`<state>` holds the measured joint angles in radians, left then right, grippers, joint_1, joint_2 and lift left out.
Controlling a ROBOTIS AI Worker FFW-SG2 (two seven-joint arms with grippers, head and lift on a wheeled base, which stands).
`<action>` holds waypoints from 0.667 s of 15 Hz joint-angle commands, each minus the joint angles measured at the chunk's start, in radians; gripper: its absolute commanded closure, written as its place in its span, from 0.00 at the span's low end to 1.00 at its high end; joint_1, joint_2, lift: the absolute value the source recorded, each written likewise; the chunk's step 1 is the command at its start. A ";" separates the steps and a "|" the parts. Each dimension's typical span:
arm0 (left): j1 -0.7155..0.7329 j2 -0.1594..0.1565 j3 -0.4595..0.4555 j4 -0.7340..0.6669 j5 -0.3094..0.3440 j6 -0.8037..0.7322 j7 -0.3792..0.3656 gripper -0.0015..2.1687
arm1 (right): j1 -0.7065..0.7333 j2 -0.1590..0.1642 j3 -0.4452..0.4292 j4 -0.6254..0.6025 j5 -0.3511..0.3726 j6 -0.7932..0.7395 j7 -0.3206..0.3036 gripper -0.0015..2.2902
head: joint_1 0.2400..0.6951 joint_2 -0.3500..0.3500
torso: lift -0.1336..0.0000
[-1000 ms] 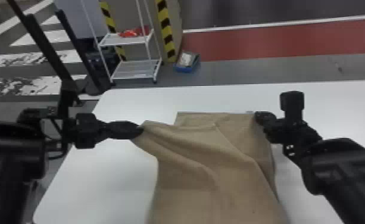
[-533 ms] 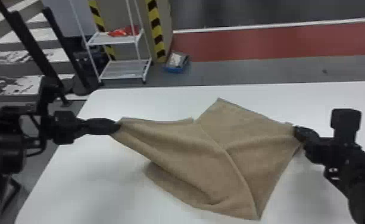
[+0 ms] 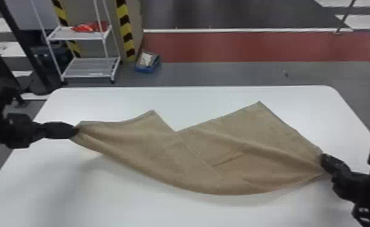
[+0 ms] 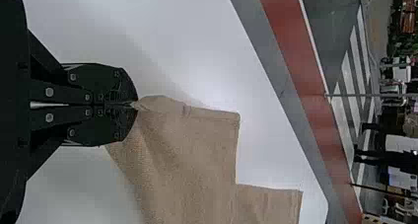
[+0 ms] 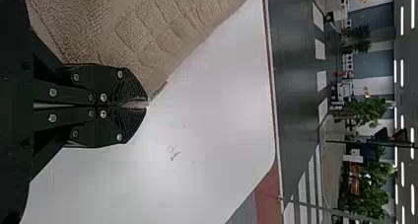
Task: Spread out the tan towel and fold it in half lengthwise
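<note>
Well, rack past table (blue box near).

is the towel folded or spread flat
Only partly spread: the towel sags between both pairs of jaws, its layers overlapping near a notch in its far edge.

Towel: centre of the frame, over the table
Shelf rack: upper left, behind the table
Box: right of the shelf rack, seemingly on the floor

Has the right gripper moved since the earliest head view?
Yes. Judged against the table's far edge, the right gripper is now farther right and farther back toward the robot.
</note>
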<state>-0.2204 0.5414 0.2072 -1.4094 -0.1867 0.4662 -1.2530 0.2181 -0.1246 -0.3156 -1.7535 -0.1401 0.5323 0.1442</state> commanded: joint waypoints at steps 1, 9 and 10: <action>0.001 0.008 0.005 0.003 0.004 0.000 0.001 0.65 | 0.081 0.014 -0.056 -0.070 -0.009 0.010 0.000 0.59 | 1.00 0.50 | 0.08; 0.027 -0.014 0.000 -0.008 0.020 0.000 0.047 0.02 | 0.162 0.063 -0.122 -0.187 -0.035 0.028 -0.002 0.06 | 1.00 0.44 | 0.08; 0.027 -0.014 0.003 -0.008 0.021 0.000 0.049 0.02 | 0.162 0.068 -0.131 -0.201 -0.035 0.038 -0.002 0.04 | 1.00 0.44 | 0.08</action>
<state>-0.1970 0.5291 0.2074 -1.4155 -0.1677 0.4655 -1.2066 0.3804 -0.0645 -0.4351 -1.9366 -0.1745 0.5620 0.1426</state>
